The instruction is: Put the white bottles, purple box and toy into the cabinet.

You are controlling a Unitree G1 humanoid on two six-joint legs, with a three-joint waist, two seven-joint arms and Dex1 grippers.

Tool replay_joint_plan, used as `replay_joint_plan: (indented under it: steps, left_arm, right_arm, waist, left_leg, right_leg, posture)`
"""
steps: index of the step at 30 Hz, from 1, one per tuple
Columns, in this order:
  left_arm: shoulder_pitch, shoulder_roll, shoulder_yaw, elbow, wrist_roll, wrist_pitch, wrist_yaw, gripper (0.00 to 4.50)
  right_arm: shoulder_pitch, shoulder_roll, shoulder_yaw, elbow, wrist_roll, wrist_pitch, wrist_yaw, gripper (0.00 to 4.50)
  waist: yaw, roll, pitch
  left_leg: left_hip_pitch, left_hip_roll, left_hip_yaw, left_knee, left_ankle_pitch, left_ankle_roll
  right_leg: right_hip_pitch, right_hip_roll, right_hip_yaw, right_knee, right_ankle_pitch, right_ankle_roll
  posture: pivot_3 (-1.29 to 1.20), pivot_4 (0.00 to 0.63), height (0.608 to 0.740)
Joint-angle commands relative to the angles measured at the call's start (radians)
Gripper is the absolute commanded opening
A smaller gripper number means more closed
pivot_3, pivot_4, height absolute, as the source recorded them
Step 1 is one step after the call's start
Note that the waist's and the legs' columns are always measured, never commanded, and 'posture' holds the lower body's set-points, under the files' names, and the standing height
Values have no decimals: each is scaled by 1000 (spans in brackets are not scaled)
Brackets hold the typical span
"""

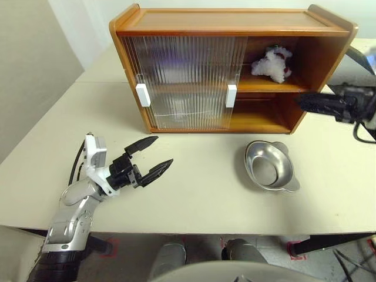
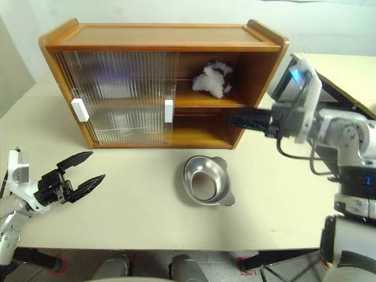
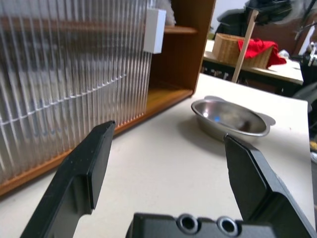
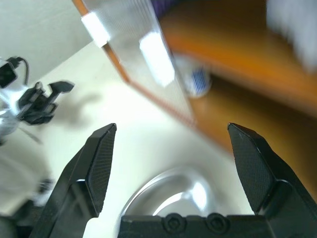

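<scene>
The 2 black fingers of the left gripper (image 1: 154, 158) stand wide apart and hold nothing; they hang just above the table (image 1: 194, 194), in front of the closed part of the cabinet (image 2: 158, 35). In the left wrist view the same fingers (image 3: 91, 163) frame the ribbed door and the metal dish.

The right gripper (image 4: 168, 158) has its fingers wide apart too, with nothing between them. In the right eye view its black fingers (image 2: 247, 120) point toward the open right end of the cabinet, in front of the side wall with the tips over the opening, at the height of the middle shelf.

The toy (image 1: 272, 63) lies on the upper shelf in the open right part of the cabinet, white and fluffy with a bit of red. The 2 ribbed sliding doors (image 1: 182, 82) cover the left and middle part, and each has 1 white handle (image 1: 143, 94). Behind the doors some pale shapes show, but I cannot tell what they are. In the right wrist view a small white thing with a blue mark (image 4: 198, 82) stands on the lower shelf just behind the door edge; it is blurred, so I cannot say if it is 1 of the white bottles.

The metal dish (image 1: 269, 166) sits on the table in front of the open part of the cabinet, near it but apart, and it is empty.
</scene>
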Motion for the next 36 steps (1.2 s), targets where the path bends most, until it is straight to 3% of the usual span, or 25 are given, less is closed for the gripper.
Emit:
replay_joint_plan:
  steps: [1, 2, 6, 10, 21, 36]
  left_arm:
    - [2, 6, -3, -8, 2, 1, -9, 4500]
    - [-1, 5, -4, -7, 2, 1, -10, 4500]
    - [-8, 4, -7, -1, 5, 0, -13, 4500]
    - [-13, 8, -3, 1, 4, 0, -15, 4500]
    - [-3, 4, -3, -1, 3, -2, -12, 4500]
    - [-27, 1, -7, 16, 6, -3, -15, 4500]
  right_arm:
    - [88, 30, -20, 27, -14, -28, -56, 4474]
    - [104, 55, -35, 43, -23, -49, -94, 4474]
    - [158, 101, -63, 67, -23, -55, -167, 4474]
    - [273, 46, -47, 41, 32, 63, -98, 4474]
    - [538, -30, -52, 18, 81, 148, 1, 4474]
    - [504, 152, -70, -106, 154, 225, -182, 4474]
  waist:
    - [-2, 0, 0]
    - [-5, 0, 0]
    - [-11, 0, 0]
    - [-6, -1, 0]
    - [-4, -3, 2]
    - [-17, -4, 3]
  left_leg:
    - [0, 0, 0, 0, -2, 3]
    - [1, 0, 0, 1, -6, 11]
    - [4, -1, 0, 1, -7, 13]
    - [5, -1, 0, 0, -7, 13]
    - [4, -3, 0, 0, -8, 13]
    - [5, -4, 0, 0, -9, 14]
  right_leg:
    - [0, 0, 0, 0, 0, 0]
    - [1, 0, 0, 1, 0, 0]
    - [1, 0, 1, 4, 0, 1]
    - [2, 0, 0, 7, -5, 7]
    - [3, -1, 1, 7, -9, 10]
    - [3, -1, 1, 7, -10, 11]
  posture:
    - [-28, 10, 740]
    - [-28, 9, 740]
    - [-25, 6, 740]
    - [-20, 6, 740]
    - [-20, 16, 740]
    - [-28, 9, 740]
